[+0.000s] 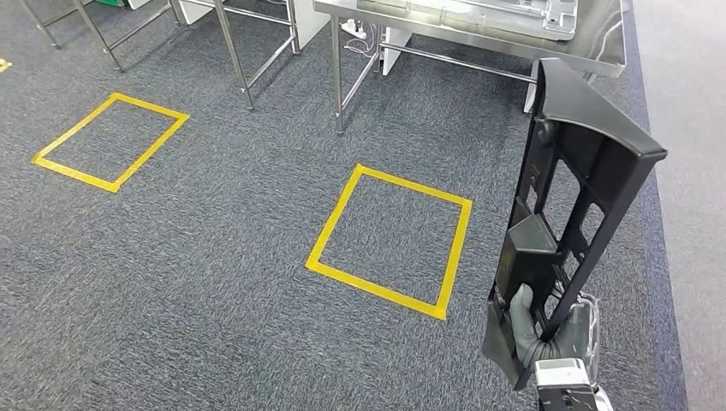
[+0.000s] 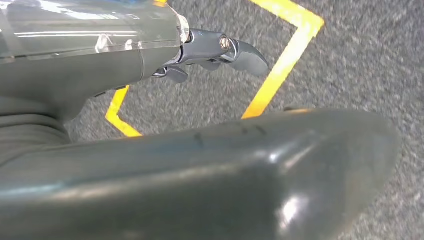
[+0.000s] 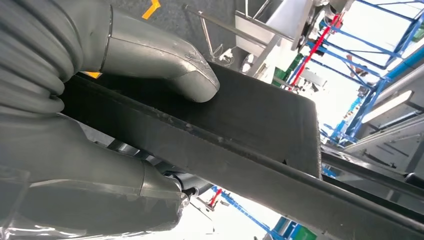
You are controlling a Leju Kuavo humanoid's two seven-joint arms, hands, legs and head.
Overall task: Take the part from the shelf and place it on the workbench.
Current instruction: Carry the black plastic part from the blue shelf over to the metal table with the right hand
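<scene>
Right robot hand (image 1: pixel 548 330) around black part (image 1: pixel 569 197); left robot hand (image 2: pixel 220 52) apparently empty.

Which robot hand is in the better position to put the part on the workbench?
The right robot hand: it already grips the black part, with the steel workbench ahead. The left robot hand holds nothing.

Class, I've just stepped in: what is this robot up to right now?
The robot's right hand grips a long black plastic part by its lower end, holding it upright above the grey carpet. A steel workbench stands ahead, so the part is not yet set down. The left hand holds nothing.
</scene>
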